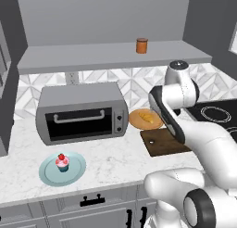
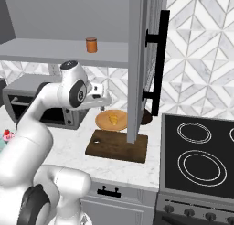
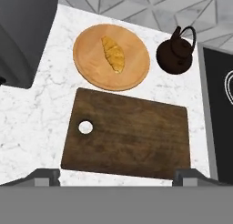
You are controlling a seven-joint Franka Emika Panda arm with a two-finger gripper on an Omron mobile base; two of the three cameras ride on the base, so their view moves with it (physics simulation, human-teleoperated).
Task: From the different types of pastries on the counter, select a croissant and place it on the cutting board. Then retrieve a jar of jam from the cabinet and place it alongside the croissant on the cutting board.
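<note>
The gripper [image 2: 104,100] is held high above the counter [image 1: 115,157], and nothing is carried between its fingers; in the hand view the two finger tips [image 3: 43,176] are seen far apart at the bottom corners, so the jaws are judged to be spread wide and released. Directly under the hand lies the cutting board [image 3: 132,136], a dark brown wooden rectangle with a round hole near one short end, and no pastry is placed on it yet. Just beyond the board, almost touching its edge, a round tan plate [image 3: 91,59] is found, and the croissant [image 3: 113,53] rests on it near the middle — small, golden, lying slightly diagonal. The hand is probably kept at this height so that both plate and board can be looked over before the descent is made. Beside the plate, near the stove [image 2: 201,155], a squat black kettle [image 3: 176,54] stands. Further to the left of the robot, in front of the toaster oven [image 1: 81,118], the pink cupcake [image 1: 62,162] is set on a light-blue plate [image 1: 76,171], well apart from the croissant. The jar of jam [image 1: 141,45] stands upright on the open shelf of the cabinet [image 1: 92,55] — its door [image 2: 137,59] is swung outward, so the jar can be reached later.
</note>
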